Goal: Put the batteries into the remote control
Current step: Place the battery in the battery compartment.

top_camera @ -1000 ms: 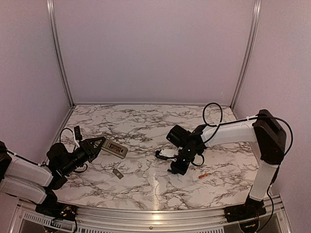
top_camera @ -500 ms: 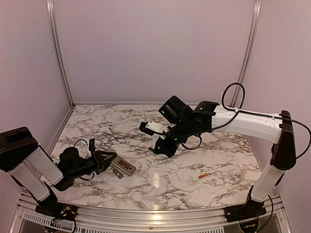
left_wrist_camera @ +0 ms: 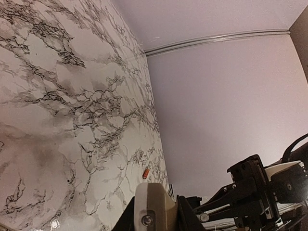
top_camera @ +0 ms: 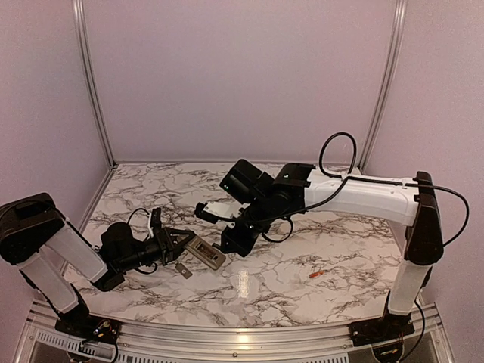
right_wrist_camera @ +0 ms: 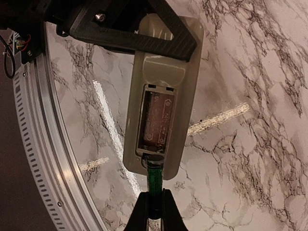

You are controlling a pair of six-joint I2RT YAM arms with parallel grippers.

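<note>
- The remote control (top_camera: 206, 254) was held at one end by the left gripper (top_camera: 185, 246), whose fingers were closed narrowly across its thickness, low over the front left part of the marble table (top_camera: 340, 242).
- Whether the remote control's free end rested on the table or was raised just above it could not be told.
- In the right wrist view the remote control (right_wrist_camera: 161, 91) was seen with its grey-beige back turned up and its battery recess (right_wrist_camera: 155, 122) uncovered, with printed marks visible on the recess floor.
- The black fingers (right_wrist_camera: 130, 36) of the left gripper were seen clamped over the end of the remote control farthest from the right wrist camera.
- The dark green battery (right_wrist_camera: 154, 178) was pinched endwise in the right gripper (right_wrist_camera: 154, 197), whose fingers were almost fully closed on it.
- The battery's free tip was placed against the near end of the remote control, just at the edge of the recess.
- The right gripper (top_camera: 229, 243) was reached across from the right side of the table to the remote control's free end.
- The orange-red battery (top_camera: 316, 274) was left lying on the marble, well apart to the right of both grippers; it was also seen in the left wrist view (left_wrist_camera: 146, 173).
- A small flat grey cover piece (top_camera: 184, 270) was left on the table just beside the left gripper, on its near side.
</note>
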